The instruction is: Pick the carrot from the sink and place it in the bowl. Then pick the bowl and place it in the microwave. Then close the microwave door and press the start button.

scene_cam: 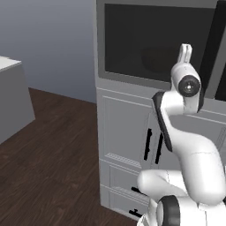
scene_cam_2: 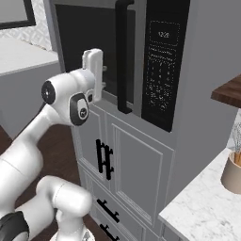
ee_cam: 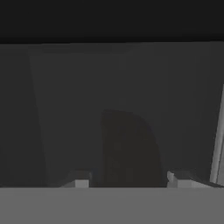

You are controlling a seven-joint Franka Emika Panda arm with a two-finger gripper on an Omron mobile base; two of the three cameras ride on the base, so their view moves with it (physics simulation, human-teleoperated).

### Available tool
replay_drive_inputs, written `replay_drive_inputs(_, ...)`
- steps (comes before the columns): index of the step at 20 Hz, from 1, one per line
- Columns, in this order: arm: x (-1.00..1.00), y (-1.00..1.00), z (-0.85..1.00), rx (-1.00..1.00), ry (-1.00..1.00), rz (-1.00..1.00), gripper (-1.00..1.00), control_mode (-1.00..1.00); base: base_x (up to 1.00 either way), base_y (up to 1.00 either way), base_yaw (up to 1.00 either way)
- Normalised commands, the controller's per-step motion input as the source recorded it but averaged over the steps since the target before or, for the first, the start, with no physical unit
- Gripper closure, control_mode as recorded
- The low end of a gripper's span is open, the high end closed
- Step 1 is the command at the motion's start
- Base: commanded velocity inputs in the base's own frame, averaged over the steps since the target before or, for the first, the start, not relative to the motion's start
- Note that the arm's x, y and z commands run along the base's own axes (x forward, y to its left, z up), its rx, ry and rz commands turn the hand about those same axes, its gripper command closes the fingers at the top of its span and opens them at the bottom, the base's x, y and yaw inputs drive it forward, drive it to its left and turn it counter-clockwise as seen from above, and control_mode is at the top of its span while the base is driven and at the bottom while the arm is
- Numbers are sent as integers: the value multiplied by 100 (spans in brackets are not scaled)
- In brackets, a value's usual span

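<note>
Two claw [ee_cam: 127, 179] fingertips apart, empty, facing microwave door [ee_cam: 122, 109] glass.

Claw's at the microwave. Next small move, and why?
Probably a short move back from the closed microwave door, toward the start button side. The claw squarely faces its dark glass, tips apart, holding nothing. In the right base view the door's handle side sits flush beside the control strip, so back off before going for start.
</note>
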Motion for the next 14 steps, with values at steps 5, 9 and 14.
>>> replay_drive_inputs(5,-100,64,45,-13,0,0,-100,-100,0,0,0)
replay_drive_inputs(9,-100,15,61,-31,11,4,-100,-100,0,0,0)
replay_drive_inputs(14,-96,5,35,-50,37,1,100,-100,0,0,0)
